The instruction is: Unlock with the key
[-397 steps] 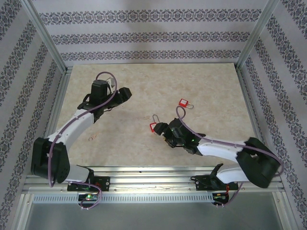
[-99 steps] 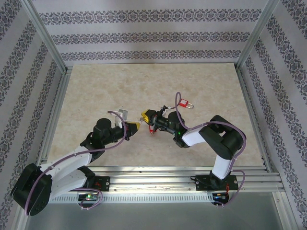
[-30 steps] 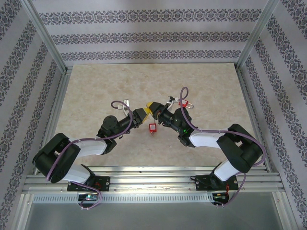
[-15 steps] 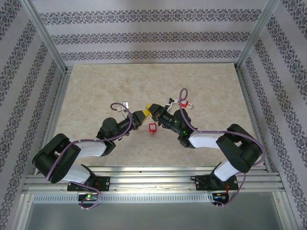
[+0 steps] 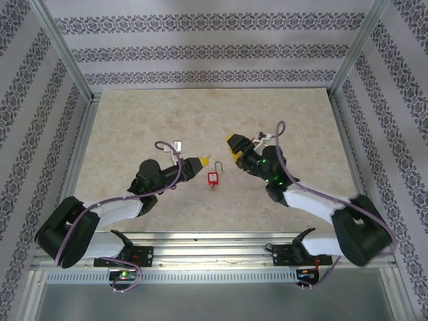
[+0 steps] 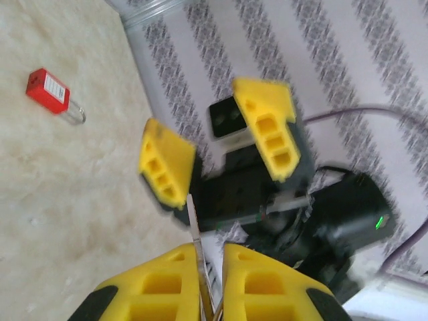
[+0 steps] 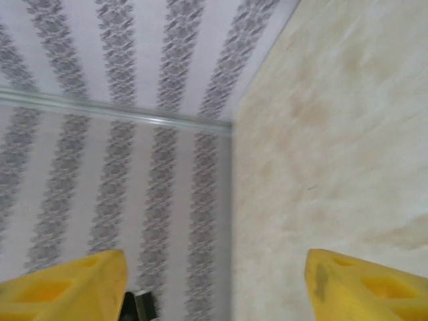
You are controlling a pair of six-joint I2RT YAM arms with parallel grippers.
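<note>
The key (image 6: 195, 227) is a thin silver blade clenched between the yellow fingers of the left hand (image 5: 198, 162). Its long axis runs straight on from the fingertips, with the tip pointing toward the right hand (image 5: 234, 142). It shows edge-on, so its teeth cannot be made out.

The lock (image 5: 212, 177) lies flat on the desk (image 5: 134, 120), just beside the left fingertips on their near-right side, and neither hand touches it. It has a small red body with a pale label and a silver shackle. Its long axis runs near to far, and the shackle points away from the arm bases, leaning a little right. The shackle is too small to tell whether it is latched.

The right hand is released, its yellow fingers spread wide with nothing between them. It sits beyond and to the right of the lock, apart from it. A second lock (image 6: 48, 90), also red, lies on the desk below that hand.

Broad desk surface stretches beyond and to the left of both hands, up to the patterned walls (image 5: 214, 53). The near edge ends at a metal rail (image 5: 214, 251).
</note>
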